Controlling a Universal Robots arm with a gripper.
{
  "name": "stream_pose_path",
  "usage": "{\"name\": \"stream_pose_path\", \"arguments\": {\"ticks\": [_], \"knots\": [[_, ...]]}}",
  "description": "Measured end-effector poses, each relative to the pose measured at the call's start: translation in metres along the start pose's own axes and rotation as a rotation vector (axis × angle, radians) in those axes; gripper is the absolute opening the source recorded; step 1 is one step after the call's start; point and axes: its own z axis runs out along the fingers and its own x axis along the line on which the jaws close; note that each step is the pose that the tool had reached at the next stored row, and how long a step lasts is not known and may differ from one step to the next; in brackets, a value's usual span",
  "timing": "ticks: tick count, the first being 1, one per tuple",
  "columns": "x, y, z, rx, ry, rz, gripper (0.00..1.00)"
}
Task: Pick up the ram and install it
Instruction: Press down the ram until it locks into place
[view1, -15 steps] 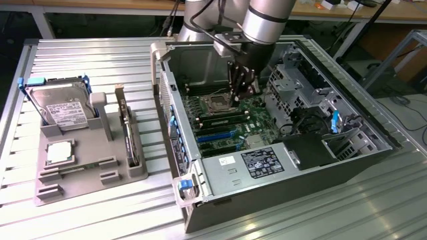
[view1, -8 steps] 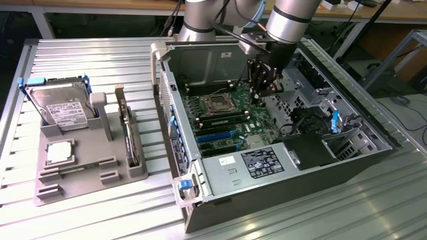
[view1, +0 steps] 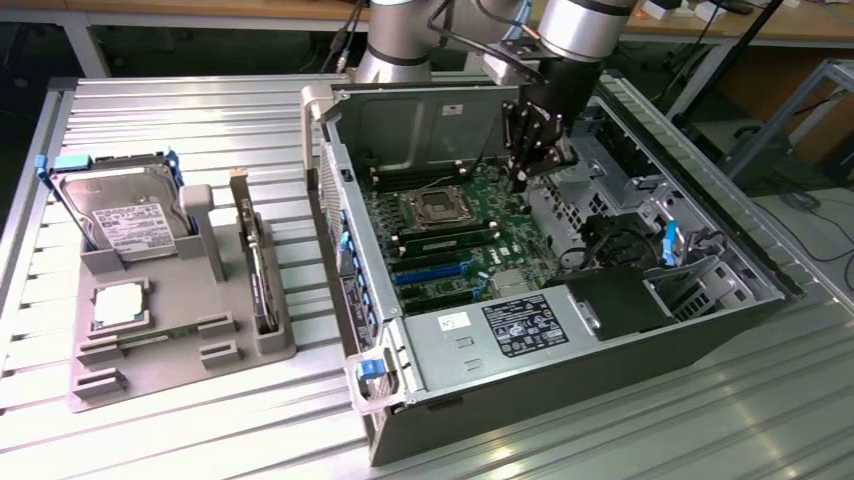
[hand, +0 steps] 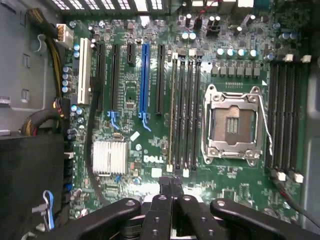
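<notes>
I am down inside the open case, with my gripper hanging over the board, and from my wrist I see my two fingers pressed together, tip against tip, with nothing showing between them. The ram is not in my hold. As far as I can judge, it stands on edge in the slot of the near bank that lies farthest from the socket, a pale strip between two white end clips. I cannot tell whether the clips have fully closed on it. In the exterior view the same stick shows green with dark chips just below the socket. There it is down and toward the exterior view's left of my gripper, near but apart from it. The relation that matters is this: the stick's long axis runs straight away from my closed fingertips, in line with the seam between them and parallel to the empty slots beside it (so its near end is what lies closest to me). Out on the tray at the exterior view's left I see the drive and the card on edge, well apart from me.
</notes>
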Motion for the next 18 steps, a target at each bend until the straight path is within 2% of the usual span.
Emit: {"name": "stream_pose_path", "arguments": {"ticks": [3,4,14,15,16,17,18], "knots": [[-0.002,0.0007,-0.0146,0.0002,0.0008,0.0,0.11],[-0.003,0.0009,-0.0199,0.0001,0.0035,0.001,0.11],[-0.004,0.0009,-0.02,0.0,0.0044,0.001,0.11],[-0.004,0.0007,-0.0201,-0.0018,0.0044,0.001,0.11],[-0.004,0.0007,-0.0201,-0.0061,0.0046,0.0,0.11],[-0.004,0.0006,-0.02,-0.0088,0.0053,0.017,0.11],[-0.004,0.0006,-0.02,-0.0127,0.0035,0.049,0.11]]}}
